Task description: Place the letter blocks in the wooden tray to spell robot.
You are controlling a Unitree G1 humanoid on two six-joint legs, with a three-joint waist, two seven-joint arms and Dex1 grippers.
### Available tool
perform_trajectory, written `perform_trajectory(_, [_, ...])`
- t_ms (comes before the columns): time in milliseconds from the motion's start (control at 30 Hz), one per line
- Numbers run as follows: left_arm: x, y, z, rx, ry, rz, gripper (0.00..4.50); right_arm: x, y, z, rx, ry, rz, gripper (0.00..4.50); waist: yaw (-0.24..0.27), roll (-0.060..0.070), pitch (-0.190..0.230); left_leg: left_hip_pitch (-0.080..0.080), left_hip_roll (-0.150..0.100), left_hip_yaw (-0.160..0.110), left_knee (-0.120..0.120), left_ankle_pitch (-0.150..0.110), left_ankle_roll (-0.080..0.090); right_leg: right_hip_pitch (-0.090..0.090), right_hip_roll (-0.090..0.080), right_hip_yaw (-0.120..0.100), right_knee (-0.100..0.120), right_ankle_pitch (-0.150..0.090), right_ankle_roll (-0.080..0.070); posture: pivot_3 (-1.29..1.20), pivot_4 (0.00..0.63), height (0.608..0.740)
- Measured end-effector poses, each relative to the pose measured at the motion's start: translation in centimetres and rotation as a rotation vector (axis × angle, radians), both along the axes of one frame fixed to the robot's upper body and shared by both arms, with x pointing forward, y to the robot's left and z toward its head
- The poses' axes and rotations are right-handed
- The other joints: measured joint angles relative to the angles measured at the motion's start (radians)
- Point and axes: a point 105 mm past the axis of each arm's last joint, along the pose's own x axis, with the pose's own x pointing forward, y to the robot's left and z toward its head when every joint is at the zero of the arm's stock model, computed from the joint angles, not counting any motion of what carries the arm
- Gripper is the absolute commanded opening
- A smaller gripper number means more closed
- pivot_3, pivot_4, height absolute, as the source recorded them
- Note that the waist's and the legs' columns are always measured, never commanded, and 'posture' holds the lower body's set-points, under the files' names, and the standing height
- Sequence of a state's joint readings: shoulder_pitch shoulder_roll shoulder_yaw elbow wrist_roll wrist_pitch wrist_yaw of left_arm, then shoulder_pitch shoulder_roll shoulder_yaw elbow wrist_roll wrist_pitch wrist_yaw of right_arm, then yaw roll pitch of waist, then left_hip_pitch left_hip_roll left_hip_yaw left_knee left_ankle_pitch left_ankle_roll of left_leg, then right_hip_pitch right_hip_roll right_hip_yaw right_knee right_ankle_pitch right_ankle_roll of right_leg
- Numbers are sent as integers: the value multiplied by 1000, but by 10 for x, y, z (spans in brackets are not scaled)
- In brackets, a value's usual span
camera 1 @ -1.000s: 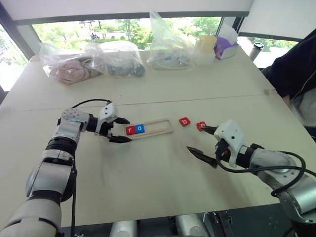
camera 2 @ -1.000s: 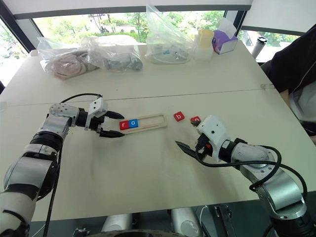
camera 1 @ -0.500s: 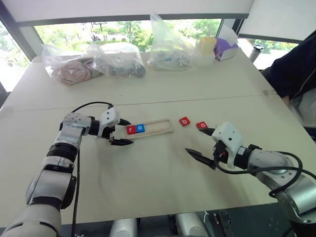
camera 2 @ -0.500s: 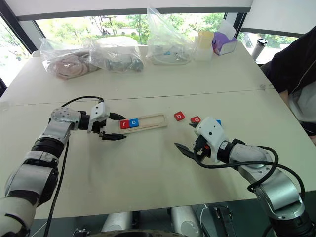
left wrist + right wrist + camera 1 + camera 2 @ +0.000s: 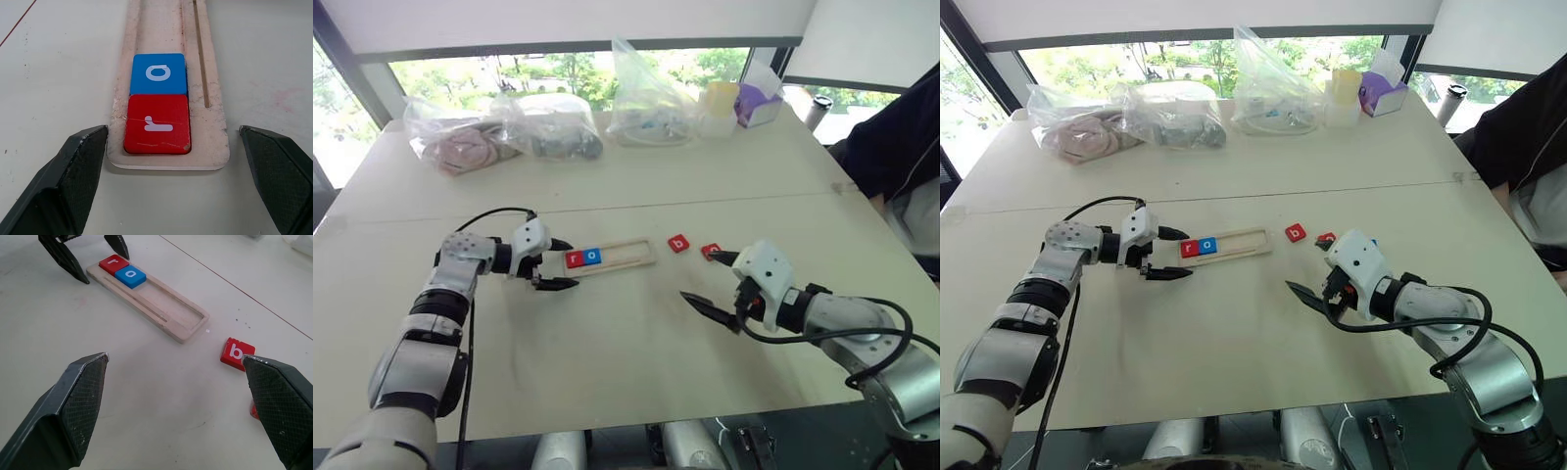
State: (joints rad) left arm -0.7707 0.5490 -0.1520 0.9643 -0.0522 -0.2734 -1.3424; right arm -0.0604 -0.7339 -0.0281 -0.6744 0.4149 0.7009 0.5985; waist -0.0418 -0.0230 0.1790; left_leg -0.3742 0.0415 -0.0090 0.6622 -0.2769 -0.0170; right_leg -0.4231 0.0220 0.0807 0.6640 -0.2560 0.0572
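The wooden tray (image 5: 625, 256) lies mid-table with a red r block (image 5: 574, 258) and a blue o block (image 5: 592, 257) side by side at its left end. My left gripper (image 5: 562, 264) is open, its fingers (image 5: 73, 176) standing on either side of that tray end (image 5: 215, 139) without touching it. A red b block (image 5: 678, 243) and a red o block (image 5: 711, 251) lie loose to the right of the tray. A blue block (image 5: 1372, 243) peeks out behind my right gripper (image 5: 704, 276), which hovers open and empty near the red o block.
Several clear plastic bags (image 5: 548, 122) line the table's far side, with a yellow cup (image 5: 722, 98) and a purple box (image 5: 759, 93). A dark tumbler (image 5: 813, 106) stands at the far right corner. A person in dark clothing (image 5: 891, 147) sits at the right edge.
The whole view has shifted a little. My left gripper keeps straddling the tray's left end and the right arm has stayed still. No block has moved.
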Motion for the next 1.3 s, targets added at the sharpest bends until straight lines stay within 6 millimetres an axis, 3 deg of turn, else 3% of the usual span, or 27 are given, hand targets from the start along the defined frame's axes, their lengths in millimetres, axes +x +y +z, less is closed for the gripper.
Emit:
perform_trajectory(33, [0, 0, -1, 0, 3, -1, 3192, 0, 0, 0, 0, 0, 2, 4500, 0, 0, 0, 0, 0, 0, 0, 0, 0, 0, 0, 0, 0, 0, 0, 0, 150, 740])
perform_trajectory(67, [0, 0, -1, 0, 4, 1, 3121, 0, 1, 0, -1, 0, 4, 4500, 0, 0, -1, 0, 0, 0, 0, 0, 0, 0, 0, 0, 0, 0, 0, 0, 150, 740])
perform_trajectory(433, [-6, -4, 1, 8, -3, -35, 3122, 1, 3, 3, -6, -12, 15, 4500, -1, 1, -3, 0, 0, 0, -1, -1, 1, 0, 0, 0, 0, 0, 0, 0, 150, 740])
perform_trajectory(700, [-36, -35, -4, 12, -9, -193, 3122, 2, 3, 3, -6, -12, 19, 4500, 2, 1, -3, -1, 0, 1, -1, -2, 3, 0, -1, 1, -2, 0, 1, 0, 150, 740])
perform_trajectory(900, [-56, -48, -8, 13, -10, -233, 3122, 2, 4, 3, -6, -11, 18, 4500, 0, 1, -3, -1, 0, 1, -1, -2, 4, 0, -1, 1, -2, -2, 3, 0, 150, 740])
perform_trajectory(1300, [-75, -63, -9, 5, -1, -159, 3122, 0, 8, -2, 3, 11, 22, 4500, 2, 1, -3, -1, 0, 1, -2, -2, 4, -1, -3, 2, -3, -3, 3, 0, 150, 740])
